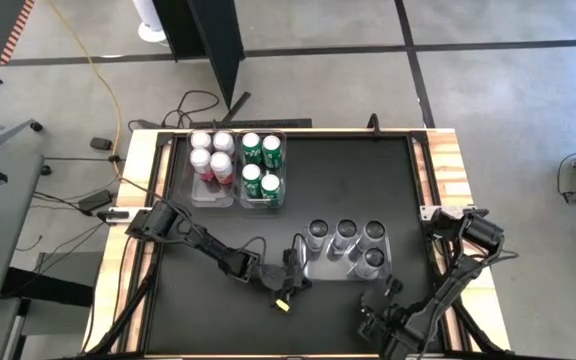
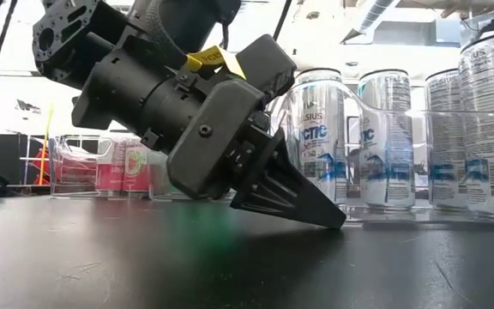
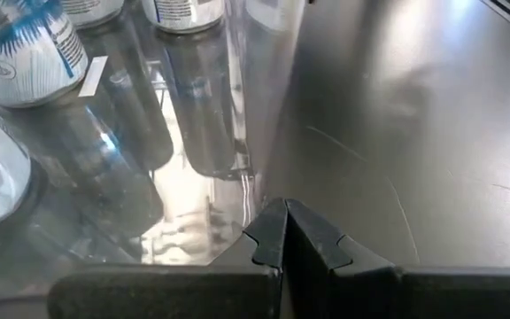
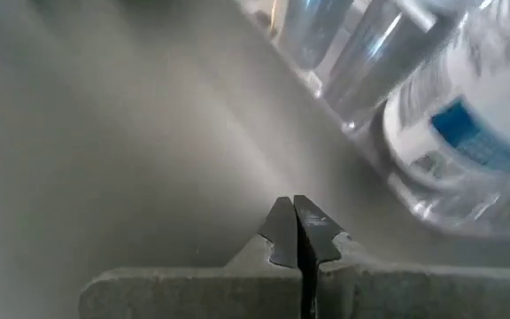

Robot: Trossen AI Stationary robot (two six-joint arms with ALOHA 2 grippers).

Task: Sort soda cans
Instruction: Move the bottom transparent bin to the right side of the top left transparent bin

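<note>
left hand [image 3: 285, 213] closed | low view: tips touch table [image 2: 144, 266]

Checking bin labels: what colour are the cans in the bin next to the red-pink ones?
Green cans, clearest in the high view.

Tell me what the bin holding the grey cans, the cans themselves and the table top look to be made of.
The bin: clear, glossy plastic, apparently; the cans show through its walls. The grey cans: probably thin metal, given silvery tops and shiny printed sides. The table top: a dark sheet, fairly smooth with soft reflections and fine scratches; which material, I cannot tell.
</note>
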